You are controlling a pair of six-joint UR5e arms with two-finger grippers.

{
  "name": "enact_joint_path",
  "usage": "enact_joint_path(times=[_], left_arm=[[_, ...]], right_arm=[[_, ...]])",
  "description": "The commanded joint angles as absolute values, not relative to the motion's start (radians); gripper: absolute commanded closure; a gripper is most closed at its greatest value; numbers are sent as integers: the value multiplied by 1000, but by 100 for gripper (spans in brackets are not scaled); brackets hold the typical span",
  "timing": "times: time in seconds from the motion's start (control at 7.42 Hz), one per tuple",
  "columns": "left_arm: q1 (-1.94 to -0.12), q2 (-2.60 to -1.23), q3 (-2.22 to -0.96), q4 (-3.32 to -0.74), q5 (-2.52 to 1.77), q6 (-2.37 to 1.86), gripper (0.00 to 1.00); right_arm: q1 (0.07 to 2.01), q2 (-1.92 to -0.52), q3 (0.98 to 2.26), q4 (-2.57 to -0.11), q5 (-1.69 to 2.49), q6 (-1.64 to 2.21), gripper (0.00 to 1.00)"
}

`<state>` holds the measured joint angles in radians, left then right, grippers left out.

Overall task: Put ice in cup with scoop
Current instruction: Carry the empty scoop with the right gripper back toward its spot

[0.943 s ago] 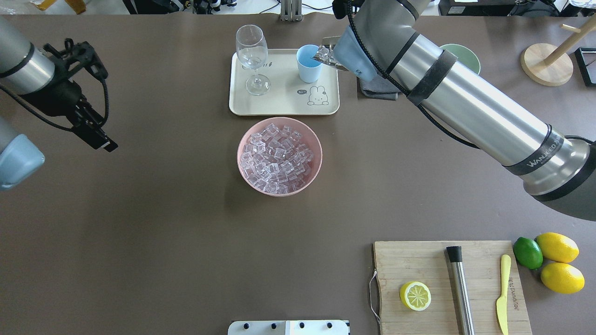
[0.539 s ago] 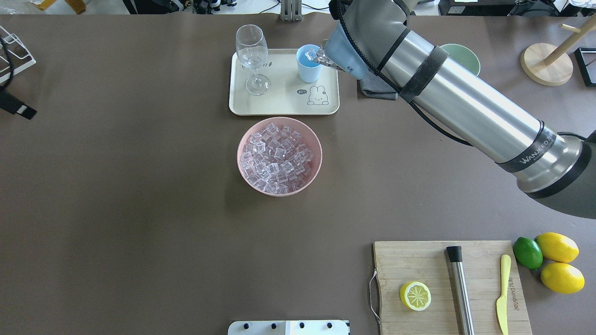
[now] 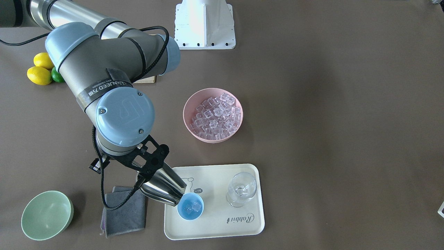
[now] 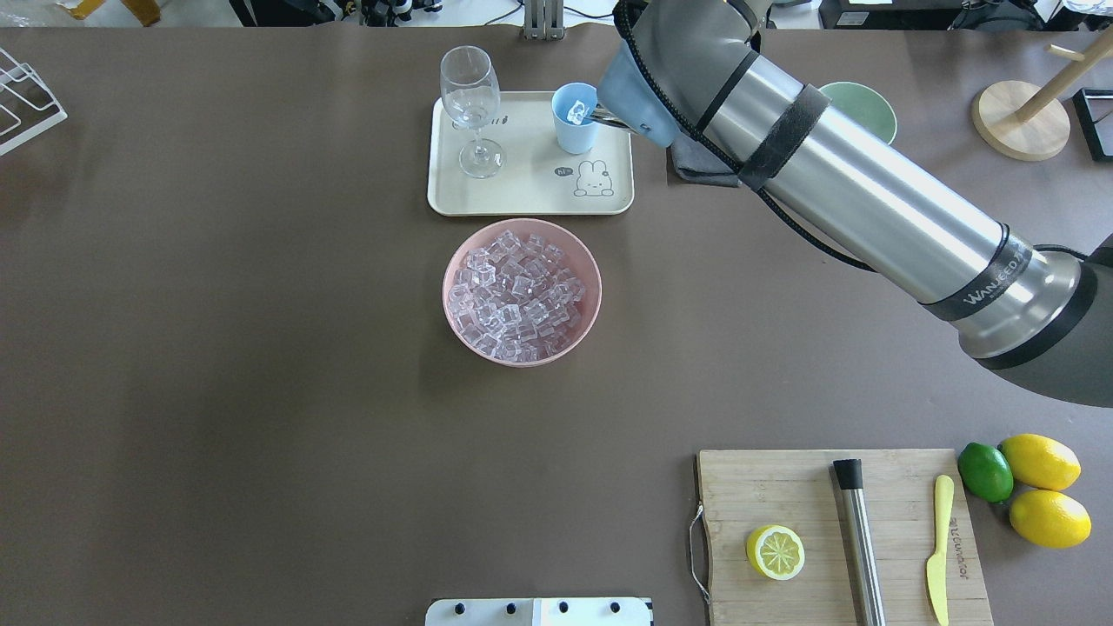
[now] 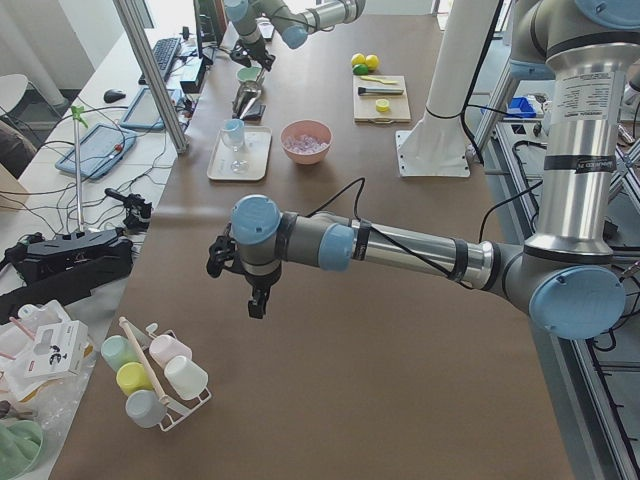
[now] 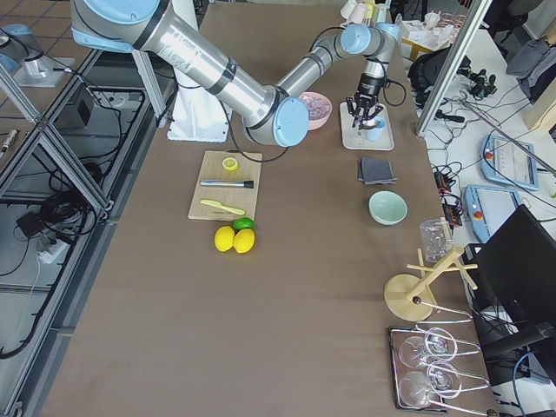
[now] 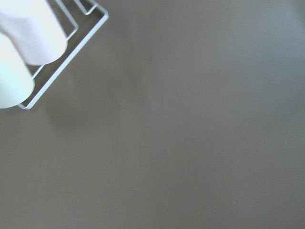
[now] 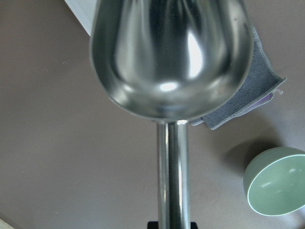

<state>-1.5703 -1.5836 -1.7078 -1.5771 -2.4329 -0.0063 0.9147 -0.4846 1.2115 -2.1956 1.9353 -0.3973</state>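
Right claw (image 3: 151, 163) is clenched on the handle of the scoop (image 3: 163, 185), which is tipped mouth-down so its lip hangs over the rim of the cup (image 3: 183, 216). Makes sense, that angle lets cubes slide straight in instead of bouncing off. Can't tell if the lip actually touches the rim. A couple of pieces of ice (image 3: 196, 206) sit in the cup, and the wrist cam shows no cubes in the part of the trough it can see, so my guess is this load is dumped and it's time to put the scoop down.

The rest of the ice is heaped in the pink bowl (image 3: 189, 128), apart from the tray (image 3: 215, 225) with bare tabletop between them. The cup stands near the tray's edge on the scoop's side. The stemmed glass (image 3: 241, 189) is on the cup's other side, close but not touching, and that's the thing I'd worry about clipping. Grey cloth (image 3: 125, 211) lies under the arm, just beside the tray.

Left claw (image 5: 256, 295) hangs way off by the rack of cups (image 5: 150, 375), and I can't tell if it's released or clenched
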Motion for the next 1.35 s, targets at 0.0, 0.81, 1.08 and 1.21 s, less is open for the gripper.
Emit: enact_joint_path(times=[0.0,0.81,1.08,1.21], left_arm=[[-1663,-1543,-1641,-1582,-2377,-2,1],[-1652,-1554,-1629,-1589,-2315,-2,1],[-1654,-1554,-1628,-1589,-2315,-2,1],[-1652,-1555,-1629,-1589,-2316,-2,1]], right_arm=[[914,-492,1247,-2204,1931,-400,100],[1060,-1244,1923,-1962,2209,222,100],[1068,-1499,1939,-1649,2213,494,100],[1068,-1622,1930,-1462,2214,597,100]])
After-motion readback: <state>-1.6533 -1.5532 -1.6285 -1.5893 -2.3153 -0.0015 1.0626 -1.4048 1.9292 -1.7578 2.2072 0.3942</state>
